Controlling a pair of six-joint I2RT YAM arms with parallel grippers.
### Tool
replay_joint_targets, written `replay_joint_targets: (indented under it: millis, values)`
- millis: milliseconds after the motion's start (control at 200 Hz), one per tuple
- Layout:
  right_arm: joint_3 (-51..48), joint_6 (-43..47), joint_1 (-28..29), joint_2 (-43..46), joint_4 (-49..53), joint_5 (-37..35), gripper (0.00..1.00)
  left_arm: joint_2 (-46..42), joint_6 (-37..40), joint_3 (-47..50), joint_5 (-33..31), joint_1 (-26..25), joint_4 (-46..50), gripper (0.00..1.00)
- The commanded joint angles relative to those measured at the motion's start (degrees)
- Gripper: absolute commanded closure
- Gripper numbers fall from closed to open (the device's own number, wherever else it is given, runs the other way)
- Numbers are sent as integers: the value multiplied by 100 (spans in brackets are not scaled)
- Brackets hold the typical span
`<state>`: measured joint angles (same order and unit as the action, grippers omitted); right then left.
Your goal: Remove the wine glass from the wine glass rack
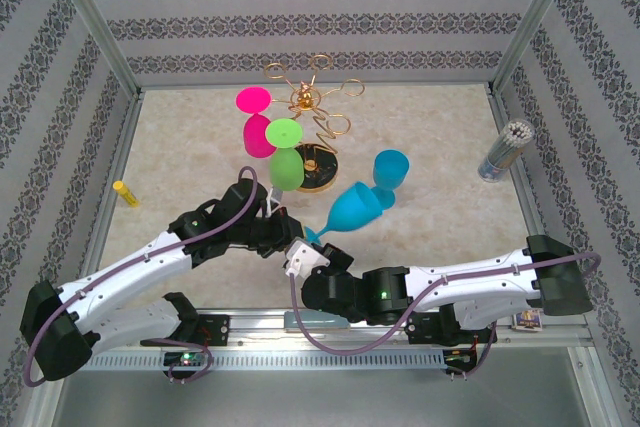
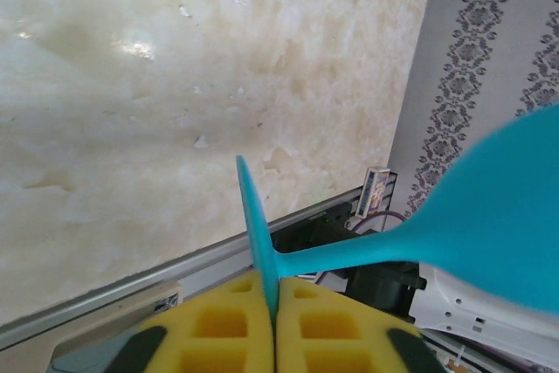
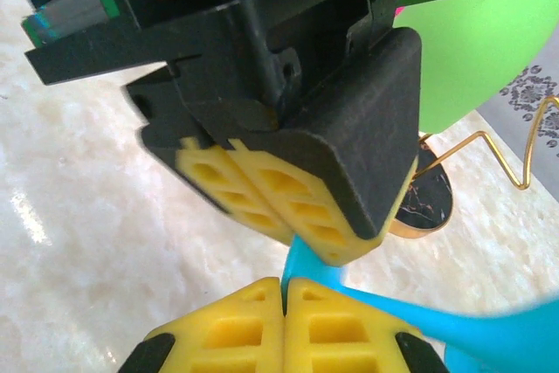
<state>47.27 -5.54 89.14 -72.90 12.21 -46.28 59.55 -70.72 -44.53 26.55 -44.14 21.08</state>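
Yellow pads of the left pincer [image 2: 275,290] are clenched on the thin foot of the blue wine glass [image 2: 489,207]. The foot stands edge-on in the seam between the pads. The stem runs off to the right into the bowl.

Right pincer [image 3: 284,290]: pads pressed together. Blue of the glass foot rises directly at their tips, just under the tips of the left pincer [image 3: 301,238]. Whether these pads pinch the foot cannot be told.

Overhead position: both pincers meet at the centre of the near half of the desk [image 1: 430,137], left pincer [image 1: 283,225] beside right pincer [image 1: 300,252]. The wine glass [image 1: 352,211] is tilted, foot toward the pincers, bowl pointing away to the right. It is off the wine glass rack [image 1: 310,99] and lies in front of the rack's round base.

Clearances:
- A green glass [image 1: 286,162] and a pink glass [image 1: 255,122] sit at the rack, just beyond the left pincer.
- A second blue glass [image 1: 390,175] overlaps the tilted bowl in this view; contact cannot be told.
- Right of it, the desk is open up to a grey cylinder [image 1: 505,147] at the right edge.
- A yellow stick [image 1: 125,192] lies at the left edge, well apart.
- Patterned walls and metal frame posts bound the far side, left and right.
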Motion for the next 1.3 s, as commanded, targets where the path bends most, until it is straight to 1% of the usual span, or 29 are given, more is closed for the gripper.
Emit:
replay_joint_targets:
  millis: [0,60,185,235,315,370,450,560,640,729,799,859,984,1049,1139,1189,1294]
  values:
    - [237,107,50,215,-83,-65,100,21,94,208,26,2,-102,100]
    - [257,106,46,241,-57,-24,99,1,89,263,17,2,-163,100]
    - [319,13,59,293,44,66,95,-69,69,423,8,2,-432,100]
    - [351,-34,67,343,117,109,89,-100,55,510,-15,9,-576,100]
    - [435,-157,77,462,237,197,74,-160,57,663,-53,11,-867,100]
    - [503,-267,77,557,344,311,68,-176,101,813,-23,11,-1244,100]
    - [675,-467,69,682,558,433,66,-185,126,1001,-36,11,-1742,100]
    - [1096,-868,-52,801,1056,780,64,-139,292,1129,-82,11,-2065,100]
    - [1408,-1377,-435,893,1513,1389,63,-63,434,1178,-65,11,-2290,100]
    - [1686,-1981,-1126,1046,1932,2406,62,72,520,1261,-6,11,-2594,100]
    - [1882,-2225,-1575,1182,2197,2916,60,197,508,1393,65,11,-2997,100]
    - [2111,-2315,-1821,1269,2467,3072,57,288,486,1509,93,10,-3376,100]
    - [2525,-2349,-2219,1389,2982,3321,50,488,456,1638,150,19,-3824,100]
    - [2665,-2417,-2487,1455,3205,3564,47,565,487,1652,166,19,-3966,100]
    - [2700,-2535,-2931,1553,3373,4145,43,616,515,1677,139,19,-4103,100]
    - [2664,-2574,-3160,1596,3464,4372,42,628,501,1692,128,19,-4179,100]
    - [2580,-2568,-3369,1619,3698,4449,42,619,463,1730,127,35,-4348,100]
